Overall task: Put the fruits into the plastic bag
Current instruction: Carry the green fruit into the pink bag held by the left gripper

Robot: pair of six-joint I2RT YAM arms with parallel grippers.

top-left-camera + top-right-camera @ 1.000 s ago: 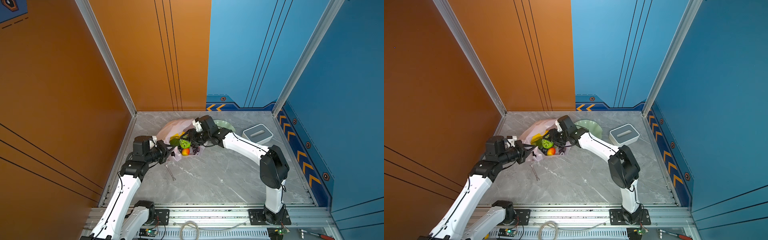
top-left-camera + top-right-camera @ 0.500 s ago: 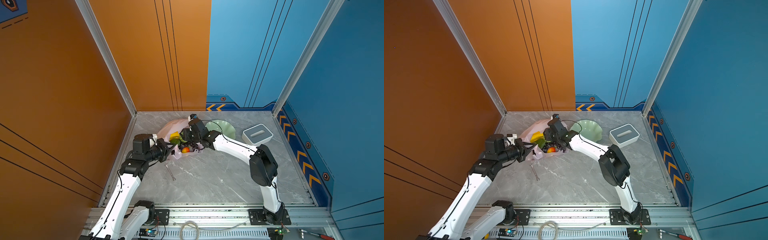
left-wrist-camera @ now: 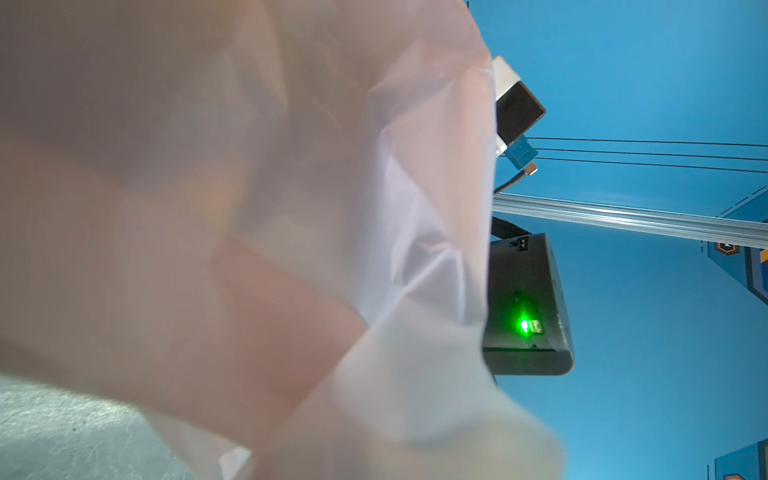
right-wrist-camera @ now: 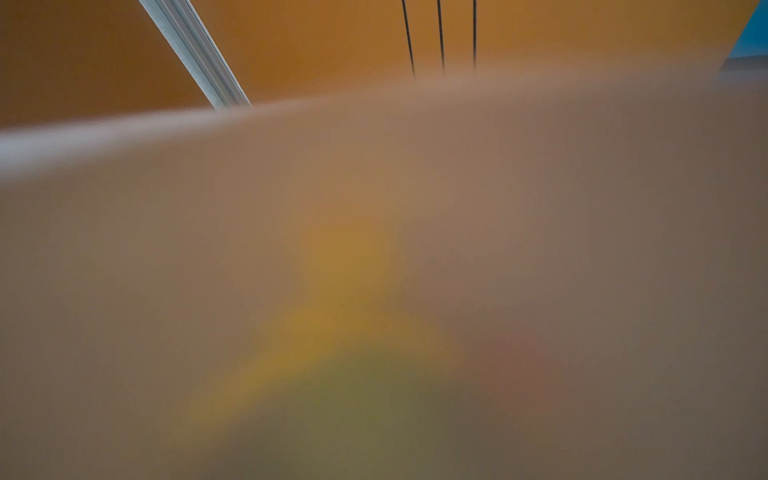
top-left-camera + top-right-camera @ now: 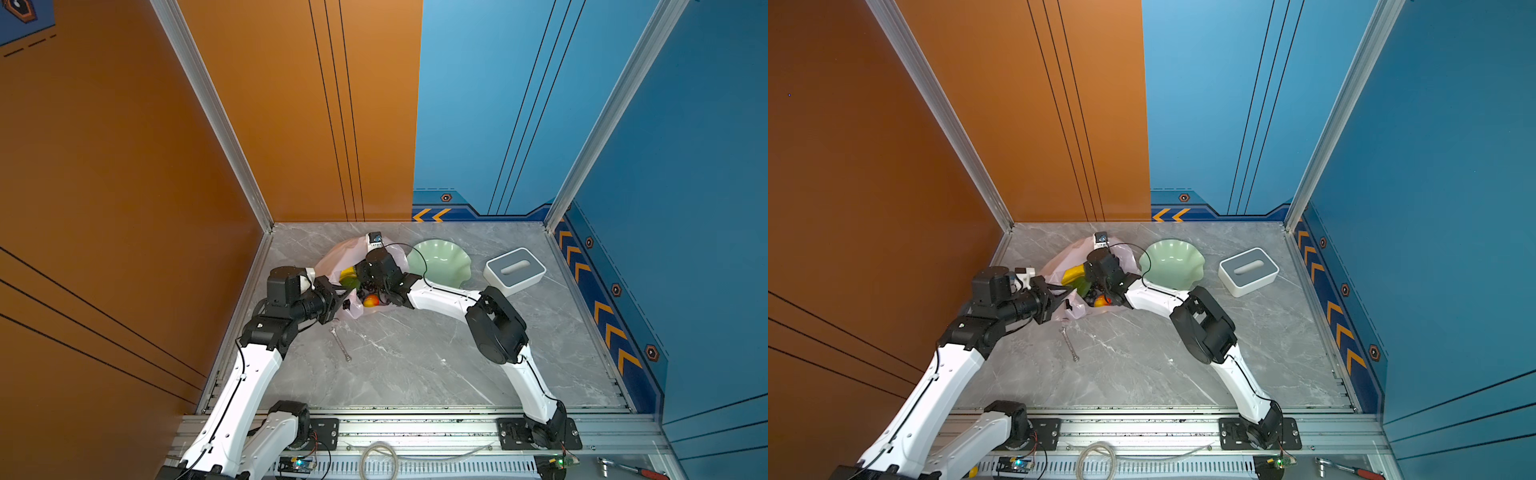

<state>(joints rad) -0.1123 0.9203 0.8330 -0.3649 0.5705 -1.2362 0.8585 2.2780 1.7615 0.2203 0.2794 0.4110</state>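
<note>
Step in hand: loading fruit into the plastic bag (image 5: pixel 338 259); looks like the late part of the task, with most fruit seemingly already at the bag mouth.
Left gripper (image 5: pixel 345 300): clamped shut on the bag's near edge, holding the mouth up; film fills the left wrist view (image 3: pixel 291 208).
Right gripper (image 5: pixel 368 286): down in the bag mouth, across from the left gripper; jaws hidden, cannot tell whether open or holding anything.
Fruit, counted: one yellow banana bunch (image 5: pixel 348 272) just beyond the right gripper; one green piece (image 5: pixel 352 283) beside it; one red-orange mango (image 5: pixel 371 300) just under it. Others hidden.
Other things: one green scalloped dish (image 5: pixel 440 266), looks empty; one white-and-grey box (image 5: pixel 514 272); one wrench (image 5: pixel 340 344).
Next move, my guess: right gripper lets go, if loaded, and withdraws without dragging film.
</note>
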